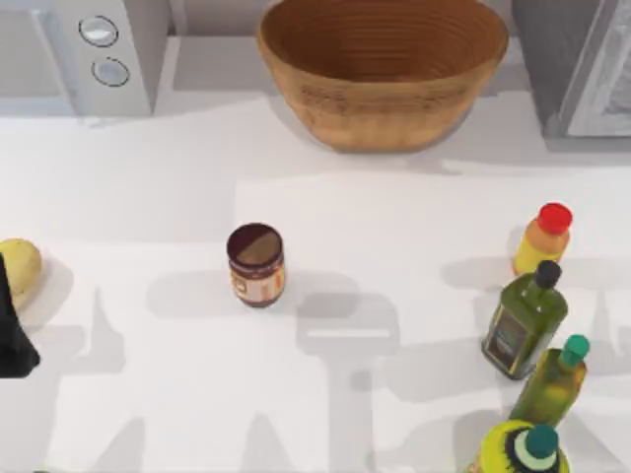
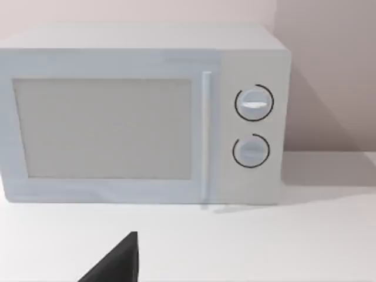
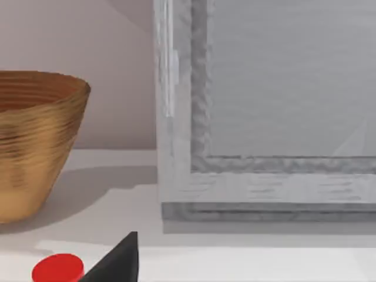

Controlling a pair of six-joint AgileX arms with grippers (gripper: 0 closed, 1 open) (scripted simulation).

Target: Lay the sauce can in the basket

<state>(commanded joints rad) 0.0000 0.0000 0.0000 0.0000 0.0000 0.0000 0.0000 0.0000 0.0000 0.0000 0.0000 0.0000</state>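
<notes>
A: Quick one. Where's our sauce can (image 1: 255, 264)?

B: Upright on the table (image 1: 148, 197), well in front of the basket (image 1: 383, 71) and a bit left of its centre. Long axis vertical, dark lid facing the overhead camera. Nothing touches it.

A: Basket?

B: At the back edge, open side up, nothing in it. Microwave (image 1: 84, 54) well to its left, a grey cabinet-like thing (image 1: 582, 64) to its right.

A: Which arm do we call nearer?

B: Hard to say. In the top view a dark piece of our left arm (image 1: 15, 330) sits at the edge, far left of the can and slightly nearer us, beside a pale yellow round thing (image 1: 18, 266). The left wrist camera faces the microwade door, so that wrist points toward the back, not at the can.

A: Right arm?

B: Its wrist camera looks past the basket's side at the grey frame, with the red cap of the yellow bottle (image 1: 543, 239) low in frame — so we'd judge it sits on the bottle side, right of the can. Three green bottles cluster there too.

A: Gripper state?

B: Can't tell for either — one dark finger tip per wrist view.

A: Task progress?

B: Not begun, we'd judge. The left side has a freer path; the right must clear the bottles.
</notes>
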